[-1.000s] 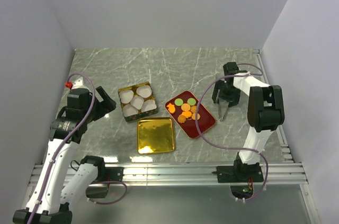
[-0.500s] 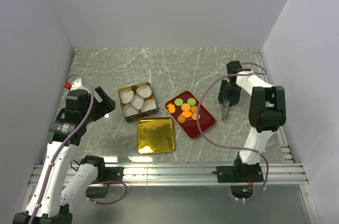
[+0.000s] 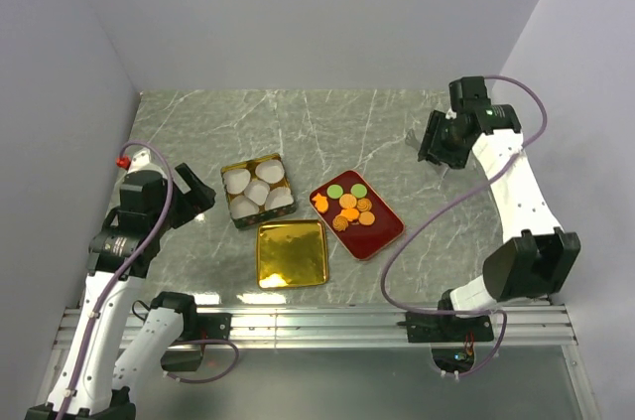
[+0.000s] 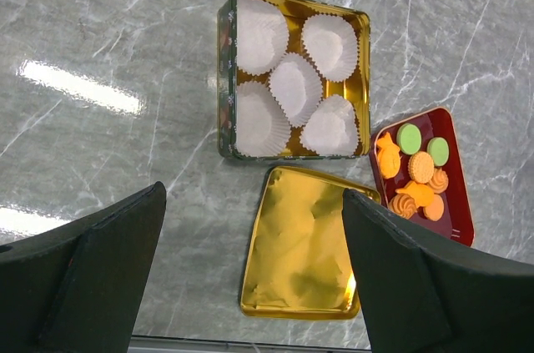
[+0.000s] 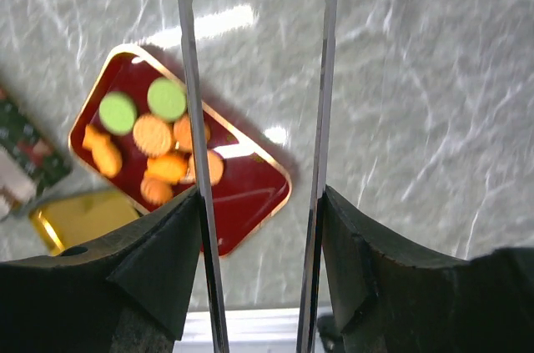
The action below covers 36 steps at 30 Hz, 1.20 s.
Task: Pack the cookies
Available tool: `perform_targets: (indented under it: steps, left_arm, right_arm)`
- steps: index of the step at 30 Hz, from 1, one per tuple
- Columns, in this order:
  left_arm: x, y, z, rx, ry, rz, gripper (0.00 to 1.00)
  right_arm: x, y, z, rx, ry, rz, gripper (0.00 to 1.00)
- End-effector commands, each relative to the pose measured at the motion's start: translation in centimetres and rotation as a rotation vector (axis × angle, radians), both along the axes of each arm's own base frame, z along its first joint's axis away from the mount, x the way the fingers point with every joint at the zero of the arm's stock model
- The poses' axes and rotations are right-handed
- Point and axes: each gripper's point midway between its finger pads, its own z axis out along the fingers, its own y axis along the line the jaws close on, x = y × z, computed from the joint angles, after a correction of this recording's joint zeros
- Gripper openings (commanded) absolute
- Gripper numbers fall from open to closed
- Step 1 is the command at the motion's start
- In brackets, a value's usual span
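The marble surface [image 3: 327, 122] carries an open tin [image 4: 224, 86] of white paper cups [image 4: 294, 86], a gold lid [image 4: 304, 244] beside it, and a red tray [image 5: 242, 194]. The left tool [image 4: 254, 203] hangs spread wide, empty. The right tool [image 5: 261, 203], raised well apart from the tray, clamps thin metal tongs [image 5: 193, 119]. All the cookies [image 5: 154, 134] sit on the tray, so I'd say packing hasn't started. Next the tongs need to drop and pinch one.

Grey marble-patterned surface [image 3: 327, 127], white veining, bright streaks of glare [image 4: 79, 86] from overhead light. Plain white back wall [image 3: 317, 13], left wall [image 3: 50, 142], right wall [image 3: 595, 92] close it in. Aluminium rail [image 3: 317, 321] along near edge.
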Motion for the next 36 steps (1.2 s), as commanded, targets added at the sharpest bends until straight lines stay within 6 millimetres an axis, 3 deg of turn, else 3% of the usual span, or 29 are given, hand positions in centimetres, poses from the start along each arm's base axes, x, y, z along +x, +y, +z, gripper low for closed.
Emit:
perform_targets:
  steps: [1,7,10,14,20,31,36]
  left_arm:
    - [0.5,-0.1,0.7,-0.008,-0.046,0.0,0.92]
    - [0.3,-0.2,1.1,-0.014,-0.066,-0.004,0.93]
    - [0.3,-0.2,1.2,-0.014,-0.07,-0.004,0.92]
    - [0.2,-0.3,1.4,-0.017,-0.078,-0.01,0.93]
    - [0.1,-0.3,1.4,-0.018,-0.083,-0.013,0.93]
    - [0.0,-0.3,1.7,-0.021,-0.095,-0.017,0.92]
    - [0.0,-0.3,1.7,-0.021,-0.098,-0.017,0.92]
  right_arm:
    - [-3.4,1.4,0.2,0.069,0.068,0.018,0.63]
    - [-6.9,5.6,2.2,0.168,0.064,0.146,0.62]
    - [-9.5,7.8,1.7,0.167,0.106,0.226,0.64]
    - [-12.7,9.3,-0.6,0.175,0.177,0.263,0.65]
    - [-15.9,11.6,-2.6,0.182,0.243,0.345,0.63]
    - [-16.3,12.1,-3.8,0.114,0.276,0.354,0.62]
    - [-15.5,12.8,-4.1,0.127,0.272,0.351,0.61]
